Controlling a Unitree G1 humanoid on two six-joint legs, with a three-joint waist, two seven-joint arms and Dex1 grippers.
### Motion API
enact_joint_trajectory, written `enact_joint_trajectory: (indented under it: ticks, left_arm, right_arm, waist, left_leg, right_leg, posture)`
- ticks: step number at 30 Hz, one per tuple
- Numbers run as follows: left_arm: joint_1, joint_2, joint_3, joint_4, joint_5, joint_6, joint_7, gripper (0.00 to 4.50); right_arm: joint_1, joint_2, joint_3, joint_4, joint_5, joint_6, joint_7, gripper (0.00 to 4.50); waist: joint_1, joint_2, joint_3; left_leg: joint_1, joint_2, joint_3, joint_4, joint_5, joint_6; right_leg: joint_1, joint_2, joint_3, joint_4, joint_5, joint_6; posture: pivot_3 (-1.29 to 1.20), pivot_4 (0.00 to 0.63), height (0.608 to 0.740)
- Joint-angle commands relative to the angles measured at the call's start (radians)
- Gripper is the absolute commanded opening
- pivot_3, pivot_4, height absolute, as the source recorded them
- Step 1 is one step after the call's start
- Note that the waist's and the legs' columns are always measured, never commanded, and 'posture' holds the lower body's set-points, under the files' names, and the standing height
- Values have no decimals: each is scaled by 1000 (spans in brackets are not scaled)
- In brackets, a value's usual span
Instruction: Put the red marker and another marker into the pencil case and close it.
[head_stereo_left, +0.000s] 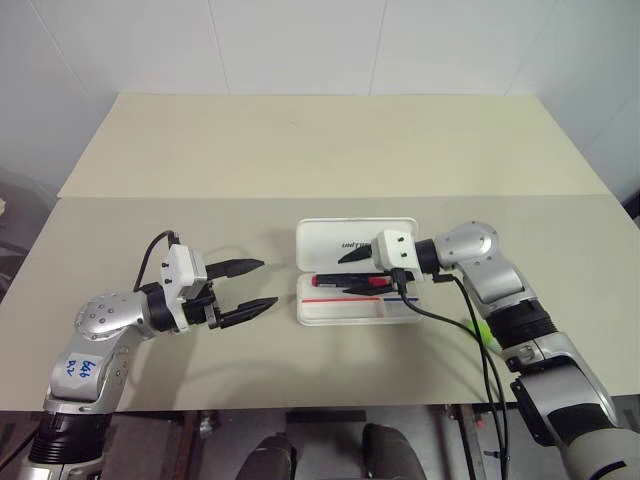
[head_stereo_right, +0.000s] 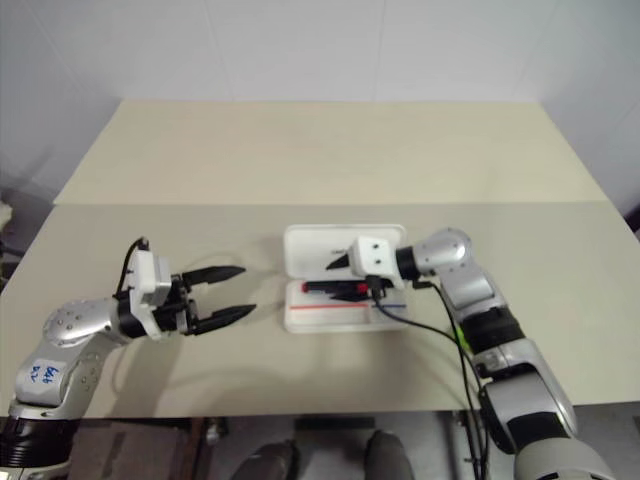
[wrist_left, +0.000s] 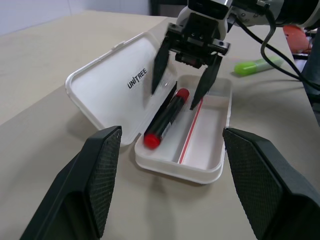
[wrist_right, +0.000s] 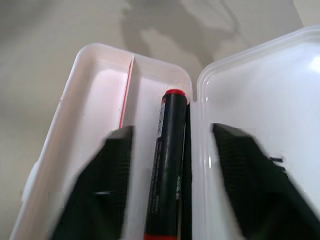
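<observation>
A beige counter (head_stereo_left: 300, 150) carries the pencil case (head_stereo_left: 330, 240), lying open near its middle. The red marker (wrist_left: 166, 117) lies inside the case's tray, beside the hinge. The right gripper (wrist_left: 185, 67) hangs over it, fingers apart, touching nothing. The left gripper (head_stereo_left: 245, 288) hovers beside the case, fingers spread. Another marker (wrist_left: 257, 65) lies on the counter to the right of the case.

Tabletop (head_stereo_left: 330, 150) — pale beige, matte, two flat panels meeting at a seam across its width. Directly on the near panel: white rounded-rectangular hard plastic pencil case (head_stereo_left: 357, 285), lid laid open flat; chunky lime-green highlighter pen (wrist_left: 257, 65) — lying on the surface to the case's right, apart from it.
</observation>
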Motion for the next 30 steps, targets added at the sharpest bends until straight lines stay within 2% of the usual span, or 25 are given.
enact_joint_trajectory:
  ticks: [1,2,5,11,16,19,24,28,30]
  left_arm:
    - [-25,-4,-5,-28,-3,-19,-3,3451]
    - [-28,-6,-8,-28,-3,-20,-5,3451]
    - [-35,-8,-14,-24,-1,-21,-9,3451]
    - [-30,-18,-28,-30,-3,-27,-15,3451]
    - [-15,-40,-57,-72,2,-26,0,3451]
    - [-23,-73,-84,-52,0,-37,-8,3451]
    - [-17,-96,-101,-55,9,-40,4,3451]
    - [-26,-110,-114,-21,8,-54,-8,3451]
    - [-30,-114,-123,-25,9,-52,-7,3451]
  right_arm:
    - [-5,-6,-35,-73,52,16,5,4227]
    - [2,-10,-44,-102,76,42,12,4449]
    - [32,-28,-83,-221,185,164,36,4449]
    - [206,-206,-216,-550,436,495,53,4449]
    - [339,-331,-364,-689,564,666,-9,4449]
    - [504,-423,-547,-754,581,751,-84,4449]
    - [669,-469,-701,-782,577,761,-128,4449]
    - [866,-497,-806,-765,491,649,-60,4449]
    - [911,-506,-826,-724,469,597,-34,4449]
  waist:
    - [0,0,0]
    - [0,0,0]
    - [0,0,0]
    - [19,0,0]
    - [30,0,0]
    - [48,0,0]
    - [55,0,0]
    - [57,-1,-1]
    - [55,-1,-1]
  left_leg:
    - [0,0,0,0,0,0]
    - [0,0,0,0,0,0]
    - [0,0,-1,0,0,0]
    - [-1,-1,-2,0,-1,2]
    - [-1,0,0,1,-3,4]
    - [-1,0,4,2,-3,4]
    - [0,0,12,2,-3,5]
    - [1,2,16,3,-3,5]
    - [1,2,18,3,-3,5]
  right_leg:
    - [0,0,0,0,0,0]
    - [0,0,0,0,0,0]
    - [0,0,0,0,0,0]
    - [0,0,0,0,1,-2]
    - [0,0,1,-3,1,-2]
    - [1,0,0,-5,1,-2]
    - [2,0,0,-6,1,-2]
    - [2,0,0,-7,2,0]
    - [2,0,0,-7,3,1]
  posture:
    - [0,150,740]
    - [0,150,740]
    - [0,150,740]
    - [0,150,740]
    - [0,150,740]
    - [0,150,740]
    - [0,150,740]
    - [0,150,740]
    - [0,150,740]
